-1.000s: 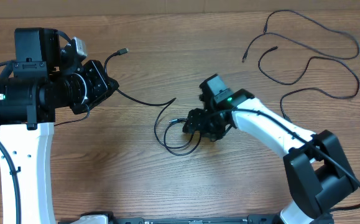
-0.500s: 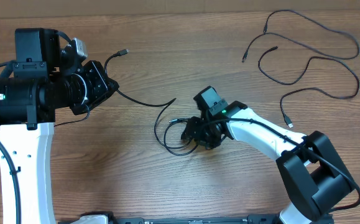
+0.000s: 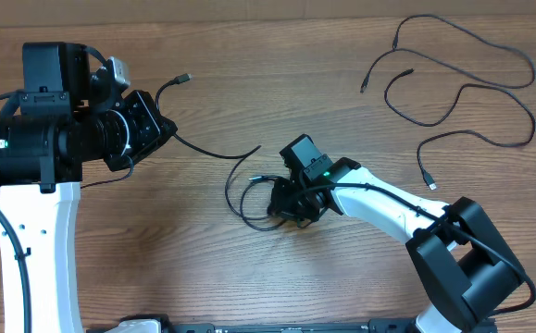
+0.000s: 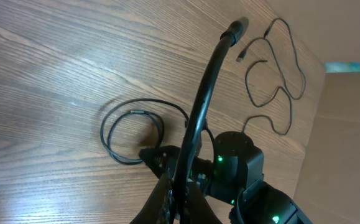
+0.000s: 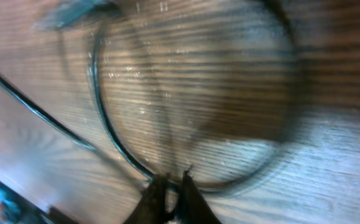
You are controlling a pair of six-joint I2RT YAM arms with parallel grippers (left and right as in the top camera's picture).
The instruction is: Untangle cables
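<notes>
My left pincer (image 4: 178, 200) is clenched on a cable strand (image 4: 201, 106). The right pincer (image 5: 170, 186) nips the coiled cable (image 3: 230, 192) mid-bench (image 3: 342, 55). Loose cables (image 3: 476, 88) sprawl near the far-right edge, open wood between.

Left arm of white column and black motor housings (image 3: 27, 157) stands at 9 o'clock, its black two-finger gripper (image 4: 177, 190) pinched on a thin black cable (image 4: 199, 115). Right arm of white links and black joints (image 3: 388, 199) reaches from 5 o'clock toward centre. Its black gripper (image 3: 281, 205) is lowered, with the fingertips (image 5: 158, 190) closed on a black cable loop (image 4: 103, 134).
</notes>
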